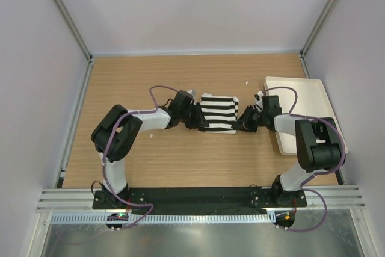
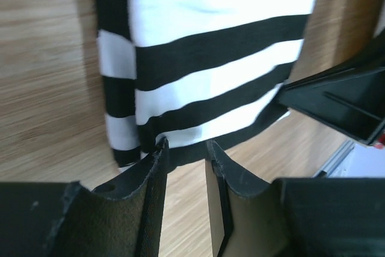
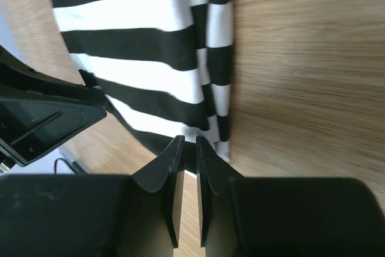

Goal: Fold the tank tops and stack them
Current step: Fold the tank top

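The left end effector (image 2: pixel 185 148) stands part-open, its tips at the near hem of the tank top (image 1: pixel 218 113). The right end effector (image 3: pixel 187 142) is narrowed to a slit at the opposite corner, and I cannot tell whether it pinches cloth. The striped top lies as a compact rectangle mid-frame on the table (image 1: pixel 180 76), with a white tray (image 1: pixel 301 88) at the right. The folding looks nearly finished. The next move probably calls for both sides to open and back away from the cloth. No brand or writing is legible.
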Robot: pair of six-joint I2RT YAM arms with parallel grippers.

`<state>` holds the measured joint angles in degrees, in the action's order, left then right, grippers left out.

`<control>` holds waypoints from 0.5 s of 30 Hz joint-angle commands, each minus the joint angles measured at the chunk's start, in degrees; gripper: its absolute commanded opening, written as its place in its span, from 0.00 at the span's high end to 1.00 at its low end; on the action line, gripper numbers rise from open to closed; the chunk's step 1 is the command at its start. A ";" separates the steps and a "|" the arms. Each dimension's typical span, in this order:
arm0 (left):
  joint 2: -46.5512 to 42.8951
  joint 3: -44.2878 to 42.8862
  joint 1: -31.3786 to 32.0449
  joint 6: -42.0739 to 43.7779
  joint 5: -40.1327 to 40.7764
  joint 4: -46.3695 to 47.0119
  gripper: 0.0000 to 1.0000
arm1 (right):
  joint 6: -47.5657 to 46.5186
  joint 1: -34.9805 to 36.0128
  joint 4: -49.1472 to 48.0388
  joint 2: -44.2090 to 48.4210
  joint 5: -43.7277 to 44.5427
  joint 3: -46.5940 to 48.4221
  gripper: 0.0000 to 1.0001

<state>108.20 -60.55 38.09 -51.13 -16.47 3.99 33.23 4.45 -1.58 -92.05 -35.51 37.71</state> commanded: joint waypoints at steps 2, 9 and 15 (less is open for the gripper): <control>-1.50 0.44 -0.20 -0.20 2.22 -0.20 0.68 | -3.43 0.21 1.23 1.43 8.86 -0.45 0.78; -9.58 1.49 -0.03 4.37 8.29 -7.41 0.57 | -7.21 0.39 8.43 14.86 17.74 -0.54 0.31; -29.07 13.87 0.94 6.13 23.21 -8.12 0.43 | -9.15 0.47 12.30 36.48 29.06 -5.19 0.00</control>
<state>88.71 -51.37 38.54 -47.31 -3.92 -2.42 26.55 4.75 8.32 -63.46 -15.66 34.02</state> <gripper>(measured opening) 0.544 0.994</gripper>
